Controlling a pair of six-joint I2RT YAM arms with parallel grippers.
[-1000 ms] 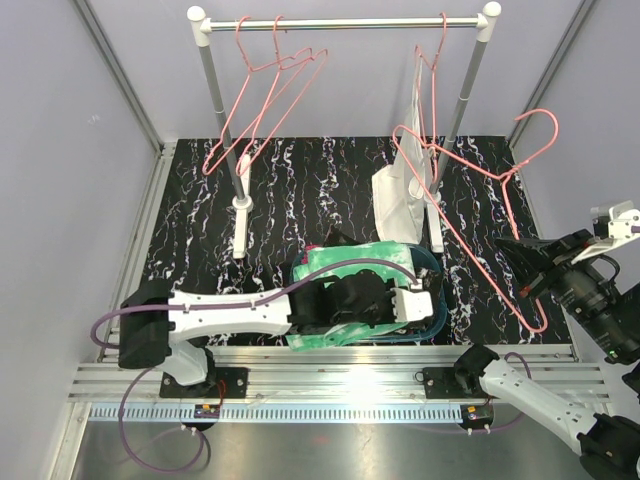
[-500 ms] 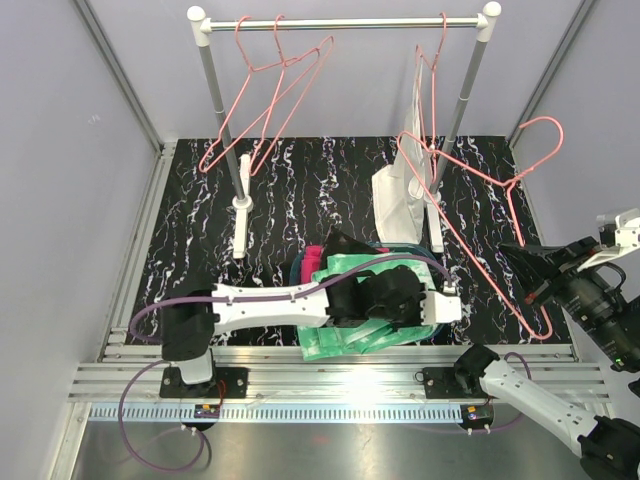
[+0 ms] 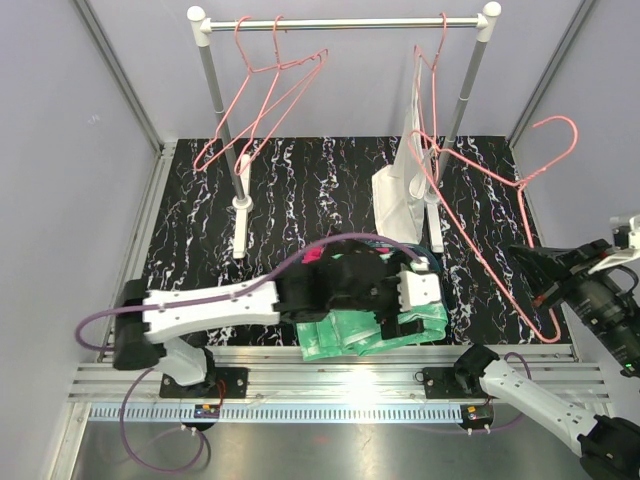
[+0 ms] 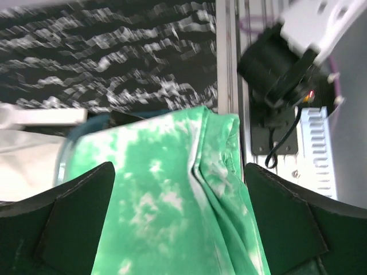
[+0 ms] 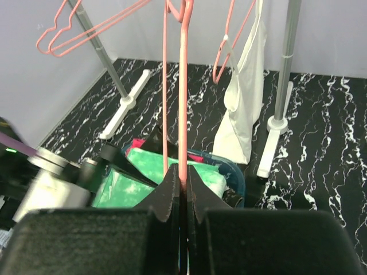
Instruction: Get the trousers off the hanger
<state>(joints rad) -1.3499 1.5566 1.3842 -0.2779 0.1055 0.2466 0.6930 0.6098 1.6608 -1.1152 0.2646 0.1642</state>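
A black, white-veined marbled table mat [image 3: 300, 190] carries a metal clothes rail [image 3: 340, 22]. Two bare pink wire hangers [image 3: 265, 100] hang at its left end and a white fabric piece [image 3: 400, 200] at its right. At the near edge of the mat sits a blue tub [image 5: 229, 163] heaped with clothes. The green-and-white tie-dye trousers [image 3: 365, 335] lie on top, spilling toward the arm bases, and a plain magenta garment [image 3: 313, 257] peeks out behind them. I cannot pick out the black pair for certain.

The left gripper [image 4: 180, 200] hovers just over the green fabric with its fingers spread wide and nothing between them. The right gripper [image 5: 182, 177] is off to the right, fingers pressed together on the thin wire of a stripped pink hanger [image 5: 182, 86], which it holds tilted above the mat.

The step in hand looks like dropping the tie-dye pair off onto the pile. Next, the left arm probably needs to lift straight up clear of the cloth without snagging it. The right arm needs somewhere to put down its empty hanger.
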